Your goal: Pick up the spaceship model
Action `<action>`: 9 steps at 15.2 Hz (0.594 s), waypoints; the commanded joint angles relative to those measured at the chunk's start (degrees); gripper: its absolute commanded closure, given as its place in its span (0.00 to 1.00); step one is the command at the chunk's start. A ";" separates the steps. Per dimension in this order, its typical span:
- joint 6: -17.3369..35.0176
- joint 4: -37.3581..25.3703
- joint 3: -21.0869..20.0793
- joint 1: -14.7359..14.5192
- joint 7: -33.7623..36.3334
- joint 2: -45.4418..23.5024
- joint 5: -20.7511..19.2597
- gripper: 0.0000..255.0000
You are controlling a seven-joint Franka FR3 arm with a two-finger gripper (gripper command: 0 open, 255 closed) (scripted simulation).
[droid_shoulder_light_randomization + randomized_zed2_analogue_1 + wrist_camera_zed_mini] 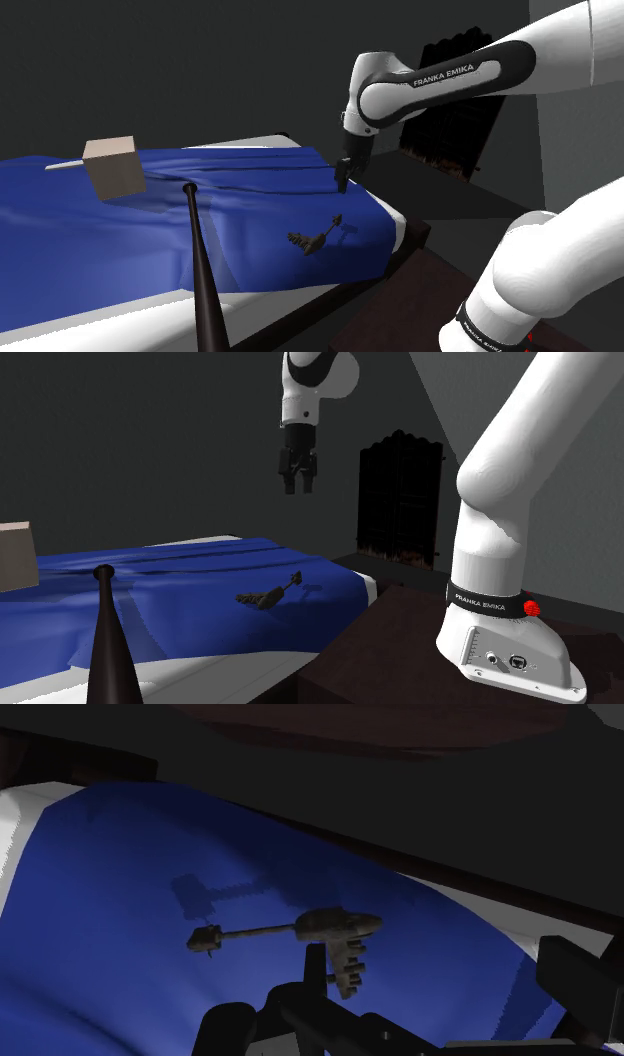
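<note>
The spaceship model (312,238) (268,594) (325,926) is a small dark brownish craft with a long thin boom. It lies on the blue bed cover (90,235) near the corner of the bed closest to the stand. My black gripper (342,183) (297,488) (405,999) hangs well above the cover, pointing down, with the model below and ahead of it. Its fingers stand apart with nothing between them. In the wrist view the model lies just beyond the fingers.
A dark baseball bat (203,270) (108,642) stands upright at the bed's near side. A beige box (114,166) (15,555) sits farther along the cover. A dark cabinet (398,502) stands against the wall behind, and the dark stand top (385,642) adjoins the bed.
</note>
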State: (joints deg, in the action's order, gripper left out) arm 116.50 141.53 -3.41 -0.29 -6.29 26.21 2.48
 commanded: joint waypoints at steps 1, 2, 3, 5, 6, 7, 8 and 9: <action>4.83 1.06 -0.42 -0.20 0.08 -3.60 0.06 0.00; 6.78 0.99 -0.46 -0.19 -0.07 -5.60 -0.03 0.00; 8.69 0.84 -0.51 -0.16 -0.21 -7.66 -0.13 0.00; 12.40 0.27 -0.60 -0.11 -0.45 -11.90 -0.37 0.00; 14.18 -0.14 -0.64 -0.08 -0.56 -14.08 -0.51 0.00; 15.91 -0.63 -0.68 -0.06 -0.65 -16.29 -0.67 0.00; 17.58 -1.21 -0.72 -0.03 -0.73 -18.53 -0.84 0.00; 19.19 -1.87 -0.74 -0.01 -0.79 -20.79 -1.04 0.00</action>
State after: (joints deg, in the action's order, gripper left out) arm 133.87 140.22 -3.92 -0.18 -7.32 7.73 1.59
